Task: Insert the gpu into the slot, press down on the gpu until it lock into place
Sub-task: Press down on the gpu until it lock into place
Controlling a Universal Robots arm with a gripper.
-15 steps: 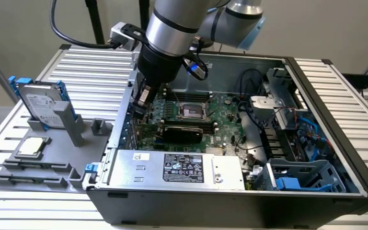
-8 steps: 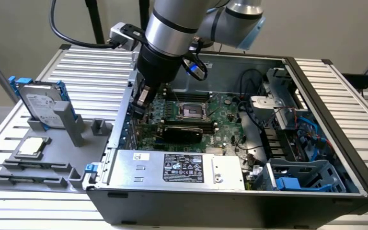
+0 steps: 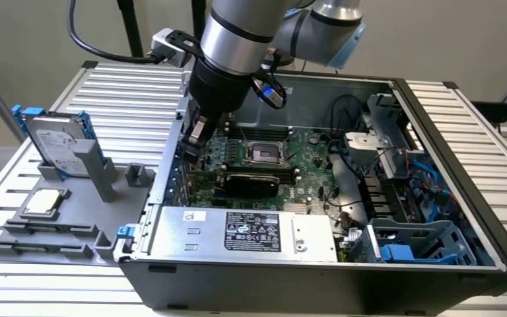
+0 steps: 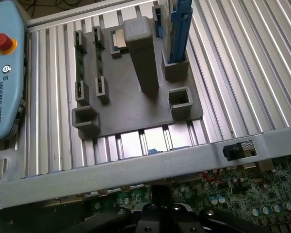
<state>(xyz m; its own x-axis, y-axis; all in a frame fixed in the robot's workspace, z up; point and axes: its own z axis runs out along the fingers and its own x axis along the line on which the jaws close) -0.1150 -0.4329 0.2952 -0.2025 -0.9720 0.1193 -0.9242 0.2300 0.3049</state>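
The gpu (image 3: 249, 179), a flat black card, stands upright on the green motherboard (image 3: 311, 175) inside the open computer case, just behind the power supply. The blue slot is hidden under it. My gripper (image 3: 190, 148) hangs over the case's wall at the exterior view's left, above and beside the card's end, not touching it. Its fingers look shut with nothing between them. In the wrist view the gripper (image 4: 160, 194) points down at the motherboard edge (image 4: 242, 194) just inside the case wall (image 4: 136, 167).
Outside the case a grey fixture (image 3: 68, 211) holds a silver hard drive with blue rails (image 3: 55, 142) and a processor chip (image 3: 44, 201). The grey power supply (image 3: 245, 231), processor socket (image 3: 263, 153) and blue drive cage (image 3: 412, 247) crowd the case. A teach pendant (image 4: 5, 73) lies beyond the fixture.
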